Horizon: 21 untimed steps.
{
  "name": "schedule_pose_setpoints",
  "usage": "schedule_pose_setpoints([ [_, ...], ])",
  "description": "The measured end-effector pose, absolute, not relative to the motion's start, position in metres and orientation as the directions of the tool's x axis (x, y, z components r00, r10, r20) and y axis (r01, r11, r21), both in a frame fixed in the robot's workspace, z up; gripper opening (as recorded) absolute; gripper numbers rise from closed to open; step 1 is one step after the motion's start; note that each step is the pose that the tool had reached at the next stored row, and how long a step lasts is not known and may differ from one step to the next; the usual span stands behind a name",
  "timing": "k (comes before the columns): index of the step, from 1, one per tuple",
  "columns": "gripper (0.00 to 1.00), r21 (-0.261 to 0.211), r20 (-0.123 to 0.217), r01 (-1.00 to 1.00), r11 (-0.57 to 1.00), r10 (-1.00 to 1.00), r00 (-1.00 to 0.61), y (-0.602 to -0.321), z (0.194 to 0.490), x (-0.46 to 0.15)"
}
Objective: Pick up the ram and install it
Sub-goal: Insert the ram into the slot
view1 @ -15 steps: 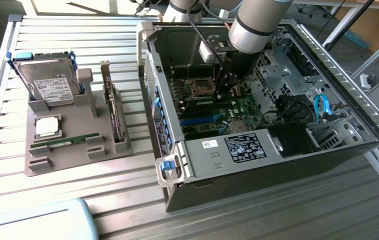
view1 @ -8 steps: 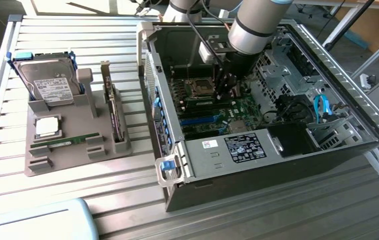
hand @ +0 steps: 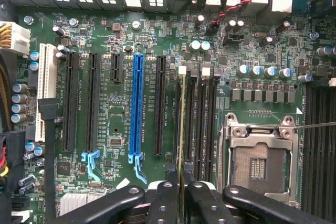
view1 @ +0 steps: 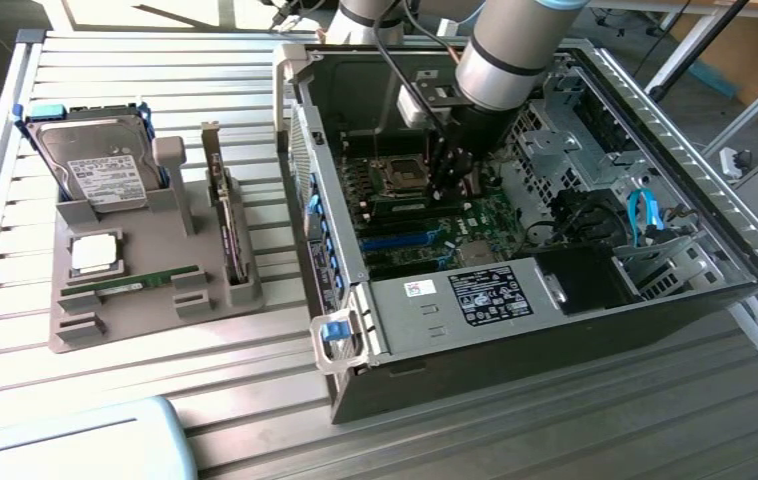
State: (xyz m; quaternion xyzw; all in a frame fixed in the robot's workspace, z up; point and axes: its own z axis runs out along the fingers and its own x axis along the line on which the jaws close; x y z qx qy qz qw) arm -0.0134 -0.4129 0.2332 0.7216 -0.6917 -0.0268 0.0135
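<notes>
One thin green circuit-board ram stick (hand: 181, 124) stands edge-on, seemingly clamped in the black end effector (hand: 182, 192) over the black memory slots (hand: 193, 129). Judging by this, installation is underway, and seating demands exact alignment.

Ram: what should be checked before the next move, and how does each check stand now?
1. Ram picked up: ok; it is held in the gripper.
2. Gripper near ram: ok; it holds the ram inside the case, over the motherboard.
3. Ram unobstructed: ok; nothing lies on it.
4. Slot under gripper free: cannot tell; a thin green edge runs along it.
5. Neighbouring slots empty: ok.
</notes>
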Motion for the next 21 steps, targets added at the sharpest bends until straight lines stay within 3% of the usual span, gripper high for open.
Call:
schedule_pose_setpoints([
  [21, 0.14, 0.056, -0.023, -0.996, -0.067, -0.998, 0.066, -0.4127, 0.2300, -0.0123],
])
